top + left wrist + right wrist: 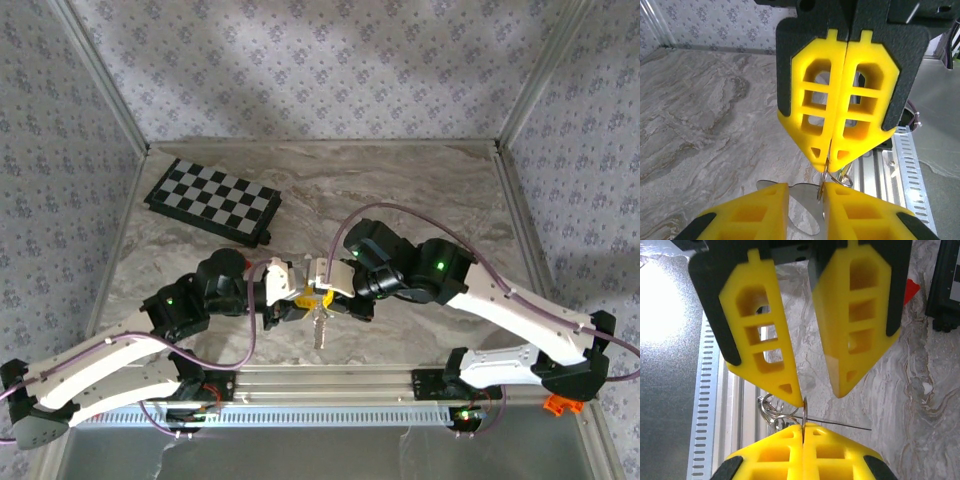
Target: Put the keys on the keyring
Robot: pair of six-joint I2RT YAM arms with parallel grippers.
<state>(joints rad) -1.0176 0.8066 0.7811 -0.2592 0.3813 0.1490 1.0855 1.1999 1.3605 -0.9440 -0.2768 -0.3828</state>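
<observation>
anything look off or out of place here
Nothing looks spilled or broken. The chessboard lies skewed to the edges of the table, at far left. An orange piece sits at the near right corner, away from everything else.

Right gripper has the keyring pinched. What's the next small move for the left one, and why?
Probably ease the left gripper shut. Its fingers stand apart around the keyring wire sticking out of the shut right gripper, one tip touching it, so a second grip looks within reach.

Left arm (100, 362) jaws seemingly ajar, right arm (520, 310) jaws clamped, tip-to-tip
</observation>
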